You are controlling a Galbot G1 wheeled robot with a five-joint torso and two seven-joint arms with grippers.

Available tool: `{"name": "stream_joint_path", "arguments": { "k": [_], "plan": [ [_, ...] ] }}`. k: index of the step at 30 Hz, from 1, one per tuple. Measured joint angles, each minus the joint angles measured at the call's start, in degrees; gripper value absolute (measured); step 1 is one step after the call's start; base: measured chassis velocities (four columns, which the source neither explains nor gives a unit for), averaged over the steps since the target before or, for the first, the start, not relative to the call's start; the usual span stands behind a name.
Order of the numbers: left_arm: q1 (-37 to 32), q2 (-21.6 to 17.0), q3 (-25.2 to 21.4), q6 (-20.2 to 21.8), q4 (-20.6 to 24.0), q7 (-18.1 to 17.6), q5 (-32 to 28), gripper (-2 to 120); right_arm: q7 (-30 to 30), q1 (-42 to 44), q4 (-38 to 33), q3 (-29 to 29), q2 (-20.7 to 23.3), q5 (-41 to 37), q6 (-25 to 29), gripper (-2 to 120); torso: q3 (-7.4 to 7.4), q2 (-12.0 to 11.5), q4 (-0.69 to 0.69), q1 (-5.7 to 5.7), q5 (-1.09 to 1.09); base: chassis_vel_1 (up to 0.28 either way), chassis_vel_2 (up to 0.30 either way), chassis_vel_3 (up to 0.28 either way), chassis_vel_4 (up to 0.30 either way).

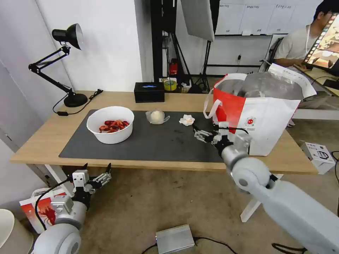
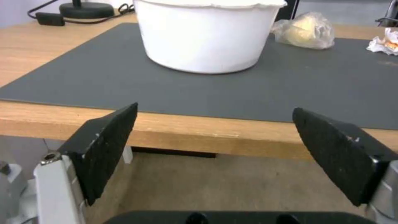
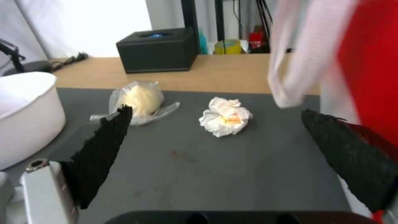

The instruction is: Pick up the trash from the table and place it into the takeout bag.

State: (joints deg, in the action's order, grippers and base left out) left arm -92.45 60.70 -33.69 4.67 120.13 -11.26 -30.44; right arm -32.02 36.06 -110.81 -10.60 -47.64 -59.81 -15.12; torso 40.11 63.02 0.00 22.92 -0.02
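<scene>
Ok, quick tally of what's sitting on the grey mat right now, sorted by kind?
Bowl of crayfish shells: 1
Clear plastic wad: 1
Crumpled tissue: 1
Total: 3, all still on the mat; the takeout bag stands at its right end.

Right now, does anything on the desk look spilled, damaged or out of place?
Small reddish stains mark the grey mat short of the crumpled tissue. Otherwise nothing stands out: the bowl of shells sits upright, the plastic wad lies on the mat, and the takeout bag stands open. Both the right gripper and the left gripper are open and empty.
</scene>
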Motion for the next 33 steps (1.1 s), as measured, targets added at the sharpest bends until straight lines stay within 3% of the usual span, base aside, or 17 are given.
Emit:
{"name": "stream_joint_path", "arguments": {
  "k": [7, 16, 33],
  "plan": [
    [-0.5, 0.3, -0.1, 0.0, 0.3, 0.0, 0.3, 100, -7.5, -8.4, 4.3, -5.1, -5.4, -4.8, -5.1, 100, 0.0, 0.0, 0.0, 0.0, 0.01, 0.0, 0.0, 0.0, 0.0],
    [-1.3, 0.3, -0.7, -0.1, 0.6, 0.0, 0.4, 100, -17.6, -13.0, 8.7, -8.1, -11.1, -8.3, -11.4, 100, 0.0, 0.0, 0.01, 0.0, 0.01, 0.0, 0.0, 0.0, 0.0],
    [-1.5, 1.3, -0.1, -0.2, 0.6, 0.0, 1.4, 100, -20.9, -22.5, 23.4, -10.6, -19.7, -12.4, -15.1, 100, 0.0, 0.0, 0.01, 0.0, 0.01, 0.0, 0.0, 0.0, 0.0]
  ]
}}
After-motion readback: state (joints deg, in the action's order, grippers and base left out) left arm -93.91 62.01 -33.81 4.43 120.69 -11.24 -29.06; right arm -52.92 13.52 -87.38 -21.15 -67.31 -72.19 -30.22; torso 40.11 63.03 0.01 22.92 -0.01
